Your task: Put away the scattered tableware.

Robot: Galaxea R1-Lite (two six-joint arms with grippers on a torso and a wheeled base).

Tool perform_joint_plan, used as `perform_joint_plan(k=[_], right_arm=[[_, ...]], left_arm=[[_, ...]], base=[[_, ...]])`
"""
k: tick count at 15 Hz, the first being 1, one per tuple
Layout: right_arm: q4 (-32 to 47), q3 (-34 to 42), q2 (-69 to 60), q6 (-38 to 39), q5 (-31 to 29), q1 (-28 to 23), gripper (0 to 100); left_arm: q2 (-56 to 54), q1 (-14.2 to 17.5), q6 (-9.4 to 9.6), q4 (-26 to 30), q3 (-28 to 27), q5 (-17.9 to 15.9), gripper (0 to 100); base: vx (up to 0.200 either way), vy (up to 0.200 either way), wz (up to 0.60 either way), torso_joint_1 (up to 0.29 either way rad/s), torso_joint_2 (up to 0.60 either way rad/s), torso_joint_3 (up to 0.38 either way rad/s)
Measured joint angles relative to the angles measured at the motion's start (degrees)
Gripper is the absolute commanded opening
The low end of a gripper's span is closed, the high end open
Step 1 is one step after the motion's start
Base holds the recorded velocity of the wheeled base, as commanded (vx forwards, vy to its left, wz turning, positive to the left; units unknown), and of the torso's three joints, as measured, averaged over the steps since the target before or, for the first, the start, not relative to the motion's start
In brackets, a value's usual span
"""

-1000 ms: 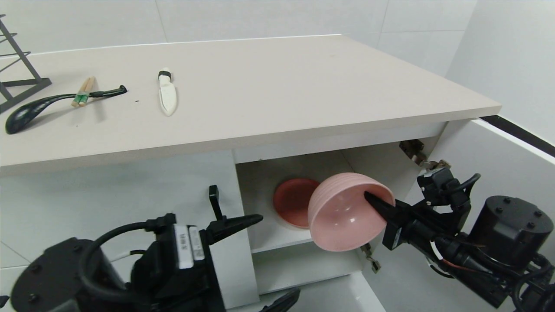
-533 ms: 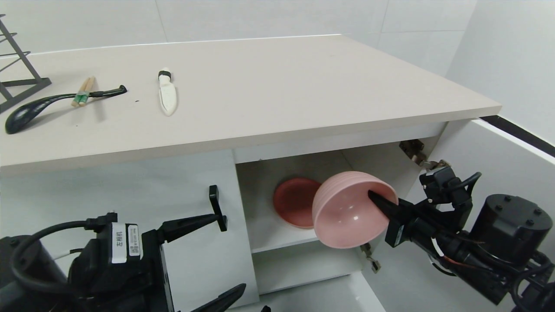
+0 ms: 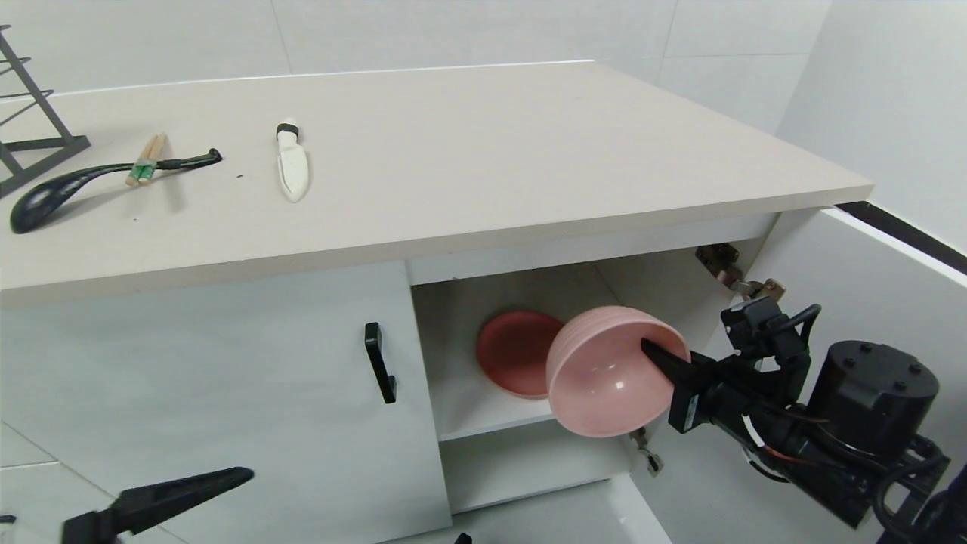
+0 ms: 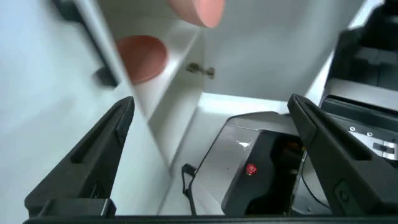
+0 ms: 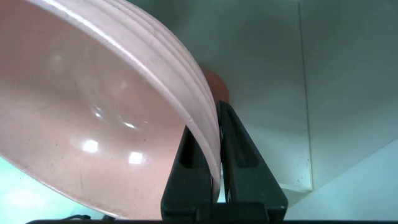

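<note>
A pink ribbed bowl (image 3: 604,374) hangs tilted in front of the open cabinet compartment, level with its shelf. My right gripper (image 3: 656,355) is shut on the bowl's rim, one finger inside and one outside; the right wrist view shows the gripper (image 5: 214,149) pinching the bowl (image 5: 93,118). A red plate (image 3: 514,351) lies on the shelf behind the bowl. My left gripper (image 4: 211,102) is open and holds nothing, low in front of the shut left door. On the counter lie a black ladle (image 3: 68,187), chopsticks (image 3: 146,169) and a white knife (image 3: 291,165).
The shut left cabinet door has a black handle (image 3: 380,363). The right door (image 3: 876,287) stands open beside my right arm. A dark wire rack (image 3: 34,121) stands at the counter's far left. A lower shelf (image 3: 529,461) lies beneath the plate's shelf.
My left arm has moved back, leaving one finger at the head view's lower edge. The bowl has shifted slightly right and down with the right gripper.
</note>
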Motion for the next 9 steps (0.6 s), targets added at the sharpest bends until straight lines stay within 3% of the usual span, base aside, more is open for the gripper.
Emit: perform_joint_plan(k=[2, 4, 6, 9], right_arm=[[0.00, 0.24, 0.61, 0.00, 0.00, -0.06, 0], [0.00, 0.41, 0.89, 0.00, 0.00, 0.05, 0], [-0.02, 0.50, 1.05, -0.02, 0.00, 0.11, 0], [0.00, 1.00, 1.05, 0.00, 0.02, 0.18, 0]], left_arm=[[-12.46, 8.72, -3.93, 10.48, -0.99, 4.33, 100], [-23.26, 18.16, -7.16, 17.68, -1.30, 15.27, 100], [-31.06, 22.85, -8.30, 21.58, -0.41, 21.35, 100], [-37.68, 25.27, -8.19, 30.38, 0.20, 32.26, 100]], base=[[0.000, 0.000, 0.00, 0.000, 0.00, 0.000], [0.000, 0.000, 0.00, 0.000, 0.00, 0.000], [0.000, 0.000, 0.00, 0.000, 0.00, 0.000], [0.000, 0.000, 0.00, 0.000, 0.00, 0.000]])
